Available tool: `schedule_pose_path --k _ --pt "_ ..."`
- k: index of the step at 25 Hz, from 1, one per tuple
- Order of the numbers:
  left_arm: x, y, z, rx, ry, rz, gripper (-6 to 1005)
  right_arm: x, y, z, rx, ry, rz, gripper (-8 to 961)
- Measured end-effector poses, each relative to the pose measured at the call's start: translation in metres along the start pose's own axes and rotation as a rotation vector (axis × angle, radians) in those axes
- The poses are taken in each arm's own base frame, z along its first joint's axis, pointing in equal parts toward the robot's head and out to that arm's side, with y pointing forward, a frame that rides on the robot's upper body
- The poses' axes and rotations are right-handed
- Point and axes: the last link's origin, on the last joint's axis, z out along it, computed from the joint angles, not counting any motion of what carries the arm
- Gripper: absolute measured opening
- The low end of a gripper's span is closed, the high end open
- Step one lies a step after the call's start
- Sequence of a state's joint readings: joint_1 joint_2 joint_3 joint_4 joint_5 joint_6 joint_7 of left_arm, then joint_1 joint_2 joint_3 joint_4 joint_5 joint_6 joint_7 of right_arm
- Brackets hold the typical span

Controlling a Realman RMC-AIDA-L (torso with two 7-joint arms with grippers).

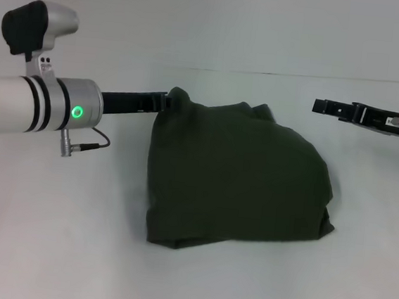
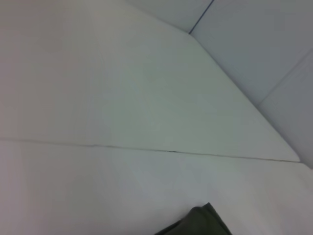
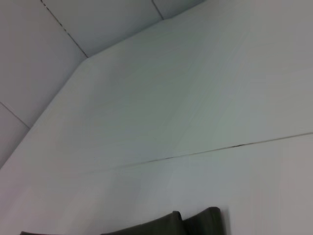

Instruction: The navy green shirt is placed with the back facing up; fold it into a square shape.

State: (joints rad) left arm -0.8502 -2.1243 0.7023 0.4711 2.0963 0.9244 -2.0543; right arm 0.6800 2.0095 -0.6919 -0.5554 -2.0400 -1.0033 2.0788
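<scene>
The green shirt (image 1: 235,178) lies folded over on the white table (image 1: 48,248) — its far left corner lifted, clenched in the left gripper (image 1: 166,101). The right gripper (image 1: 320,105) hangs apart on the right, empty — I cannot tell whether it is open or closed

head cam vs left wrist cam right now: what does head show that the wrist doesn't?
Head view only: the whole shirt bunched on the table, the left gripper at the shirt's far left corner with that corner lifted, and the right gripper apart from the shirt on the right, holding nothing.

Left wrist view only: the table's far corner against the wall.

Both: the white table, the long seam across it and dark green shirt fabric, which in the wrist view is only a small corner at the picture's edge.
</scene>
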Motion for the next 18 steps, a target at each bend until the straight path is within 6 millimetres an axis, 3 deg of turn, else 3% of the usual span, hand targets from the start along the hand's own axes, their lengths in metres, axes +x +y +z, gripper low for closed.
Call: schedule_pose_path --k 18 --pt "0.019 0.014 0.002 -0.053 -0.021 0.054 68 0.003 -0.001 -0.004 -0.019 -0.038 0.028 825"
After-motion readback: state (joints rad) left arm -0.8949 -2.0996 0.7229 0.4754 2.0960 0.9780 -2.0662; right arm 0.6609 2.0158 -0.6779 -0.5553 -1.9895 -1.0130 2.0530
